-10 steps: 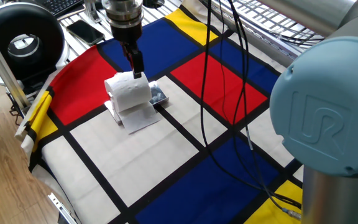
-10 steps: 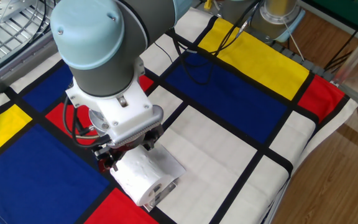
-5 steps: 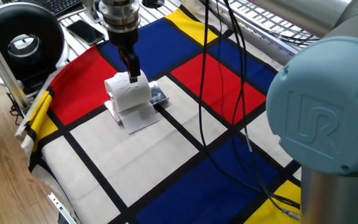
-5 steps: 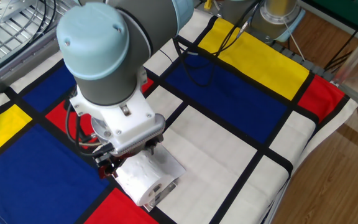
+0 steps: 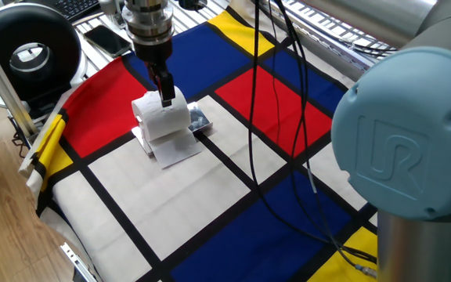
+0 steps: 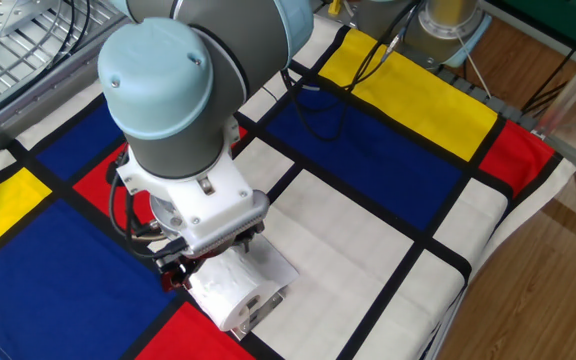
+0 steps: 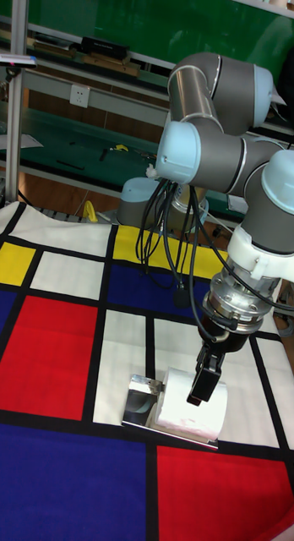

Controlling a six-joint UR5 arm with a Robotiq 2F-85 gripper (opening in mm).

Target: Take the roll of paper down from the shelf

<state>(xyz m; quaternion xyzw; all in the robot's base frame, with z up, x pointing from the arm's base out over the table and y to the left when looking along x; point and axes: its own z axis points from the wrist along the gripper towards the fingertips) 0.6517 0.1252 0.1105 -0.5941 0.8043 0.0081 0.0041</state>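
Note:
The white roll of paper (image 5: 161,117) lies on the small shiny metal shelf (image 5: 200,120), with a loose sheet hanging over the front onto the cloth. My gripper (image 5: 166,97) points straight down, its dark fingertips level with the roll's top back edge and touching or nearly touching it. In the tall fixed view the fingers (image 7: 204,376) overlap the face of the roll (image 7: 185,414), and the shelf (image 7: 140,397) sticks out to its left. In the other fixed view my wrist hides the fingers above the roll (image 6: 226,292). I see them edge-on, so their gap does not show.
A checked red, blue, yellow and white cloth (image 5: 233,180) covers the table. A black round device (image 5: 28,51) and a phone (image 5: 108,37) lie beyond its far left edge. Black cables (image 5: 288,117) hang across the middle. The robot's bulky elbow (image 5: 405,157) fills the right foreground.
My gripper has come down slightly and shifted a little left, closer onto the roll. The roll and shelf have not moved.

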